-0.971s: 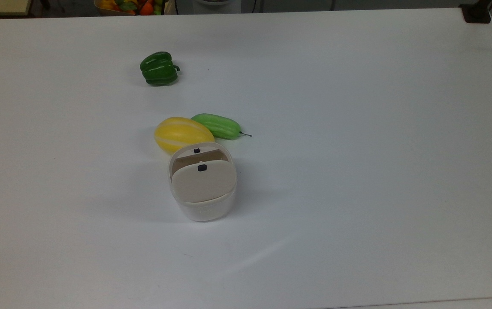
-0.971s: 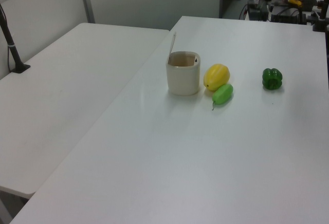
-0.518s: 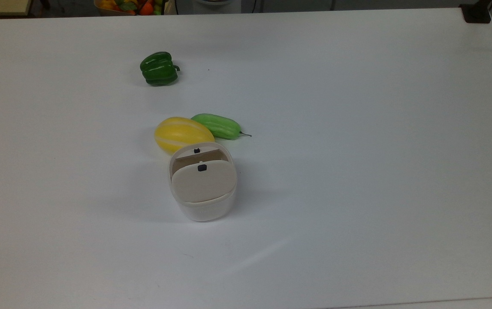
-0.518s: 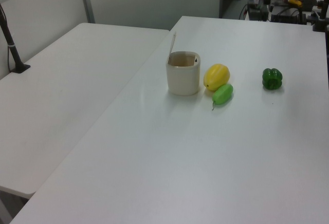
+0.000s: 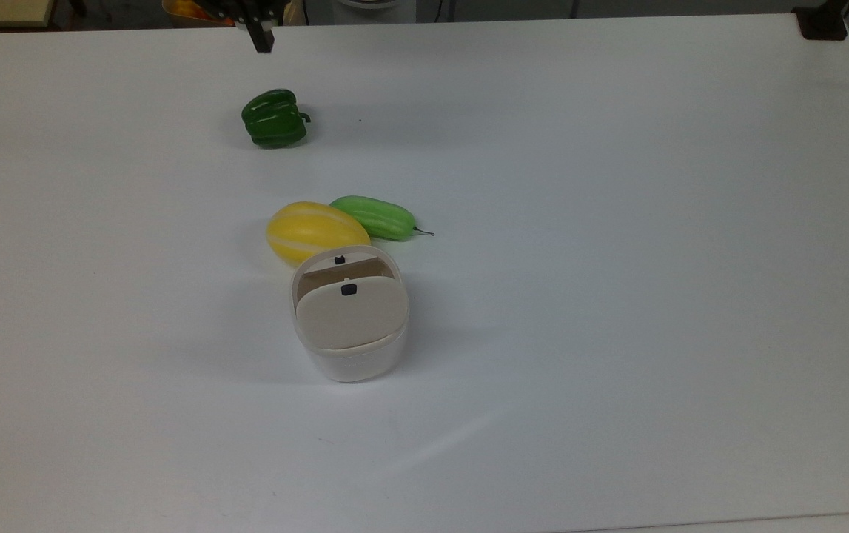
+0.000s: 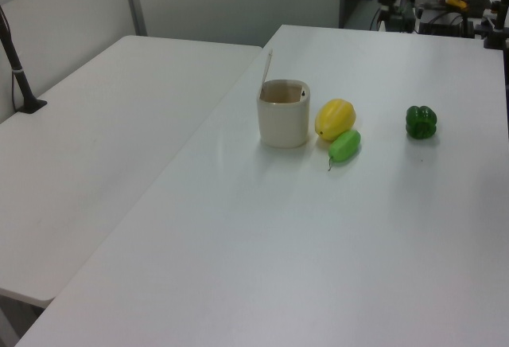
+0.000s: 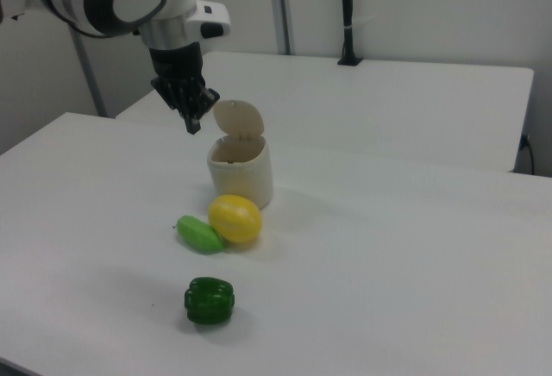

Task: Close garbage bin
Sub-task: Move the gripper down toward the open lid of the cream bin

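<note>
My claw [image 7: 191, 120] hangs in the air above the white counter [image 5: 616, 222], pointing down; in the right view it appears to the left of the garbage bin [image 7: 241, 172] and level with its raised lid [image 7: 240, 121], apart from both. The claw holds nothing; its fingers are nearly together. In the top view the claw tip [image 5: 263, 33] enters at the upper edge, beyond the green bell pepper [image 5: 274, 118]. The garbage bin [image 5: 349, 317] stands upright near the middle of the counter with its beige lid [image 5: 351, 312] swung up on its hinge, leaving the tub open; a small black button [image 5: 349, 289] sits on the lid. A yellow melon [image 5: 314, 232] lies just beside the bin, and a light green cucumber [image 5: 377, 217] touches the melon. The bell pepper lies well apart from this group. In the left view the bin [image 6: 283, 114] stands at the left of the row, with the melon [image 6: 335, 118], cucumber [image 6: 344, 146] and pepper [image 6: 421, 122] to its right.
</note>
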{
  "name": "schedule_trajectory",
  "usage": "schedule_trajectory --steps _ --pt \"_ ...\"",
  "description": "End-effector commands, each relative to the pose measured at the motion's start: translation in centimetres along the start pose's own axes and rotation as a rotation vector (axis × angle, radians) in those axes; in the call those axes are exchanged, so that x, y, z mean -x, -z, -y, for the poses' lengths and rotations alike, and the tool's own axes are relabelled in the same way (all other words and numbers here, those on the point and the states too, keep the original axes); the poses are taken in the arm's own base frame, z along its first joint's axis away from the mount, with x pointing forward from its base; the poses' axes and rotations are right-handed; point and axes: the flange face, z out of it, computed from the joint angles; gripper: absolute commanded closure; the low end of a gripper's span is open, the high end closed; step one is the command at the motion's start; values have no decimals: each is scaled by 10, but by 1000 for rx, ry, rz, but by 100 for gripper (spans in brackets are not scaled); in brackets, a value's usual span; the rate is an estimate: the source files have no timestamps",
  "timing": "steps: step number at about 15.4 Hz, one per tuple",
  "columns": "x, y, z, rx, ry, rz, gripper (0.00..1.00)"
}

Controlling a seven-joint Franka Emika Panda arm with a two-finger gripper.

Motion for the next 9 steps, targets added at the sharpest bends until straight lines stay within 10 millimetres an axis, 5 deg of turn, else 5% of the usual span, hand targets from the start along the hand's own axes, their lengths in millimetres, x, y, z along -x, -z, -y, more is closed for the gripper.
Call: schedule_trajectory --steps 1,9 --pt "-40 -9 38 6 145 -156 100" --pt "-83 -12 96 -24 197 -443 100"
